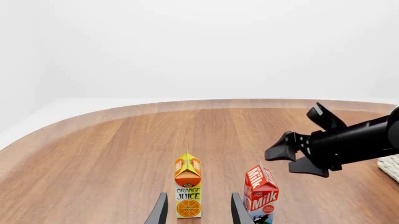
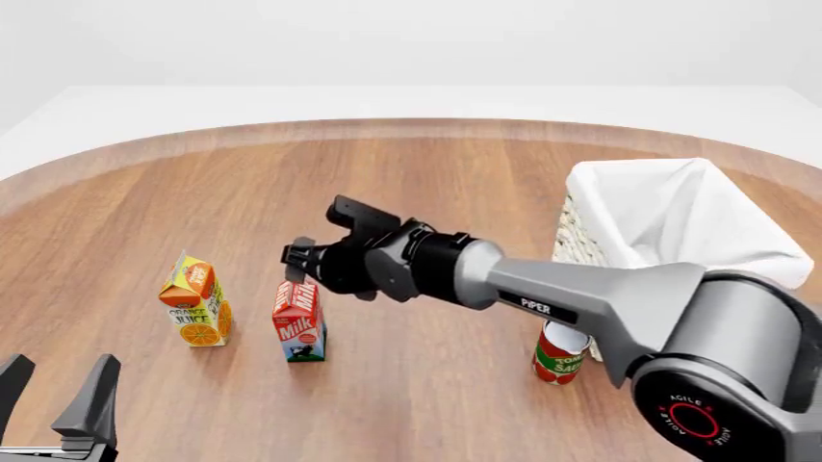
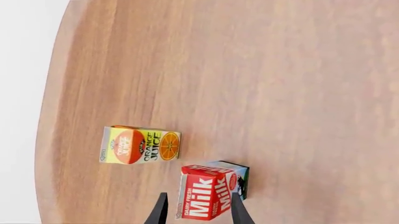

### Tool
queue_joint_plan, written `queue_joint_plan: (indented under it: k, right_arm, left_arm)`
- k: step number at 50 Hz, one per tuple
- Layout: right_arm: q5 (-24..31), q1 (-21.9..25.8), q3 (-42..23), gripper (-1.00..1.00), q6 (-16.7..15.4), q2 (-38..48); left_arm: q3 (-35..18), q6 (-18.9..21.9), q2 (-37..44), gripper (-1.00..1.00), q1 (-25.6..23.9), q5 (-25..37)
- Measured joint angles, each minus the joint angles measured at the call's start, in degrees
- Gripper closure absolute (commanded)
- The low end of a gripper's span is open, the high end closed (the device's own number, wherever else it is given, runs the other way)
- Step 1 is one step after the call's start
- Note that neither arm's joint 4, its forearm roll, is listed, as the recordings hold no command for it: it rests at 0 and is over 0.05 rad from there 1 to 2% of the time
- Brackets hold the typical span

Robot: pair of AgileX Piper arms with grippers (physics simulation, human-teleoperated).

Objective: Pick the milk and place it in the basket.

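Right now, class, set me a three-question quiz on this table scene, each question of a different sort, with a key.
1. True or false: the right pincer is shut on the milk.
2. Multiple choice: what stands on the table just in front of the basket? A) the orange juice carton B) a red tomato sauce can C) a blue cup
3. Fill the gap: in the front view the milk stands to the ____ of the orange juice carton.

Key:
1. False. It is open and hangs above the milk, which stands upright on the table.
2. B.
3. Right.

The left pincer is open too, low at the near edge.
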Motion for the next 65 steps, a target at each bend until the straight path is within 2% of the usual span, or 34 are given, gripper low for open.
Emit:
queue_joint_plan:
  k: [65]
  right_arm:
    - [-1.8, 1.2, 0.7, -1.0, 1.7, 2.6]
  left_arm:
    - [0.0, 0.0, 0.0, -1.0, 0.0, 0.0]
